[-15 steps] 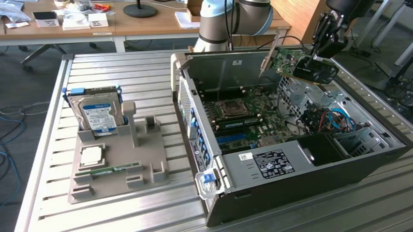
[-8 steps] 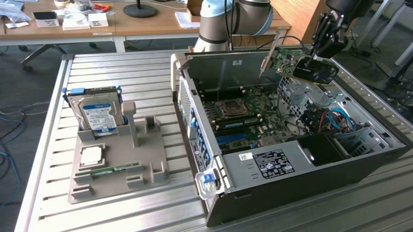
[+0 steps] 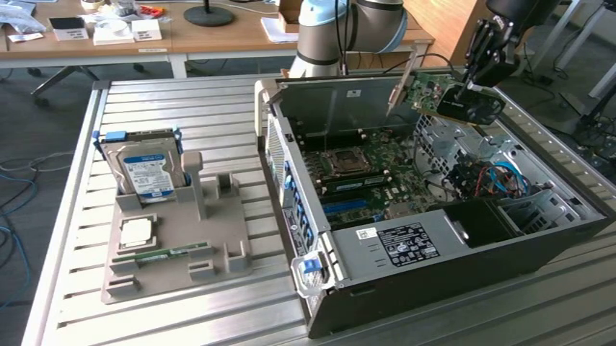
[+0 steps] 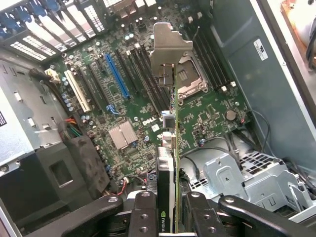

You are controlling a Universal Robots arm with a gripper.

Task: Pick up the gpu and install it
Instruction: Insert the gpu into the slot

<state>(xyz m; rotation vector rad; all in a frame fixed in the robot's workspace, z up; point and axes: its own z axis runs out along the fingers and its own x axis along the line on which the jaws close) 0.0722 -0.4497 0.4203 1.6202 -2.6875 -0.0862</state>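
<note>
Wrist view showed the jaws closed on the gpu (image 4: pixel 167 173), its long axis running away from them over the motherboard (image 4: pixel 207 113). It hung above the open case (image 3: pixel 481 252), not yet in a slot.

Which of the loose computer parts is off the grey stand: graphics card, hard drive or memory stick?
The gpu: the gripper holds it over the open case; hard drive and memory stick sit in the stand.
</note>
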